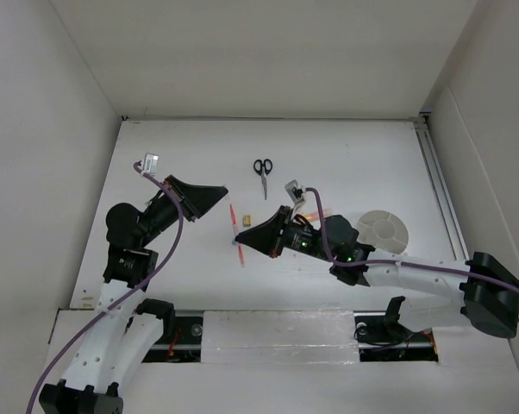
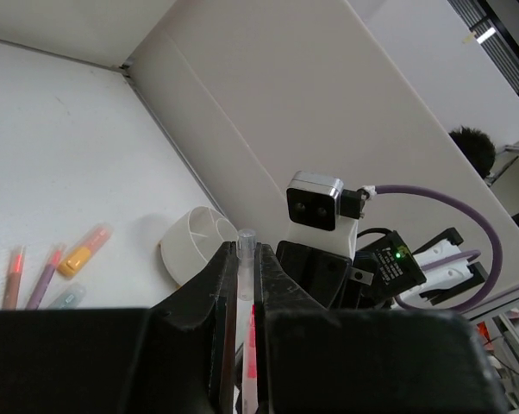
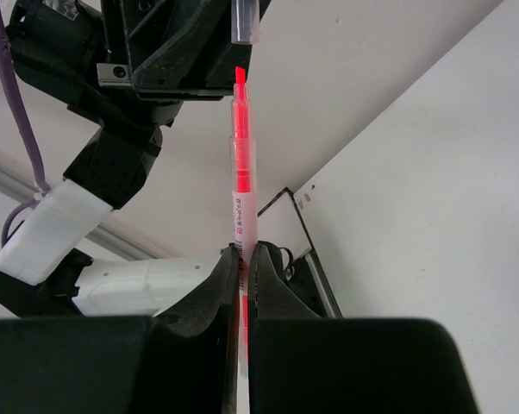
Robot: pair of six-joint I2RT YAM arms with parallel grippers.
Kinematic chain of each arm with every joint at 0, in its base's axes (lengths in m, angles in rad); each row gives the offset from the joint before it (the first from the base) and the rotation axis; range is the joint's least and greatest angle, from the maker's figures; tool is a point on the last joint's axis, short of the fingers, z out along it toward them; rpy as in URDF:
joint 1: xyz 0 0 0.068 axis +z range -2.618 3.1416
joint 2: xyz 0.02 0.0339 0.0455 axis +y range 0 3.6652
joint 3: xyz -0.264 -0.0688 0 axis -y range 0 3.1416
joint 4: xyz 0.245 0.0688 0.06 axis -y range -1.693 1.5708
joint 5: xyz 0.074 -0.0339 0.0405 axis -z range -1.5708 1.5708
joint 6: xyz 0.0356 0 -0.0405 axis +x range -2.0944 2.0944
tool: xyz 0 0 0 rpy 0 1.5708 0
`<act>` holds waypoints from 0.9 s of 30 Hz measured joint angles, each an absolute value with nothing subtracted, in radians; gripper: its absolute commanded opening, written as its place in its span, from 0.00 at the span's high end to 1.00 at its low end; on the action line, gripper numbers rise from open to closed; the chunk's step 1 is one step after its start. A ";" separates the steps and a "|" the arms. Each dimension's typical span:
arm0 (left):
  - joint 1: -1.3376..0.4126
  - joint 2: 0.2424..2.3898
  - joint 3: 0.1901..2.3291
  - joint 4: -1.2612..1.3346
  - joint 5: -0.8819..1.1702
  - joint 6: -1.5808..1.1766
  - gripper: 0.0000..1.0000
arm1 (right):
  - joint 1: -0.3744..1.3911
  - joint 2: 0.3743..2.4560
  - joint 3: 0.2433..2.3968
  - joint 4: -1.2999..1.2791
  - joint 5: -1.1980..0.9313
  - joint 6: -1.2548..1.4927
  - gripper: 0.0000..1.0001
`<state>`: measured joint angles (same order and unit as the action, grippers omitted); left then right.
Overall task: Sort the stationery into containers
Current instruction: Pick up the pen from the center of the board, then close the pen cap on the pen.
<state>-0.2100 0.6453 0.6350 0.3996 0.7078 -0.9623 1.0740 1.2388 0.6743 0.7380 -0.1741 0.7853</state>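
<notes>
My right gripper point(image 1: 244, 241) point(image 3: 242, 256) is shut on a thin red pen point(image 1: 234, 216) point(image 3: 240, 147) and holds it above the table, its bare tip pointing at my left gripper point(image 1: 223, 195) point(image 2: 240, 252). The left gripper is shut on the pen's clear cap point(image 2: 245, 246) point(image 3: 245, 21), a small gap from the tip. Black-handled scissors point(image 1: 262, 167) lie farther back. A tiny yellow block point(image 1: 247, 219) lies by the pen. The round white divided cup point(image 1: 383, 231) point(image 2: 193, 244) stands at the right. A red pen point(image 2: 14, 276), a purple pen point(image 2: 44, 276), an orange marker point(image 2: 85, 250) and a pale green marker point(image 2: 65, 297) lie beside it.
White walls close in the table on the left, back and right. A rail point(image 1: 439, 190) runs along the right edge. The right arm's wrist camera point(image 2: 314, 200) and purple cable point(image 2: 449, 194) sit just past the left gripper. The right arm covers most of the pens by the cup in the top view.
</notes>
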 measured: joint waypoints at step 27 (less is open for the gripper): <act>-0.210 0.644 0.611 0.420 0.715 -0.968 1.00 | 1.066 1.269 0.693 0.725 -0.181 0.775 1.00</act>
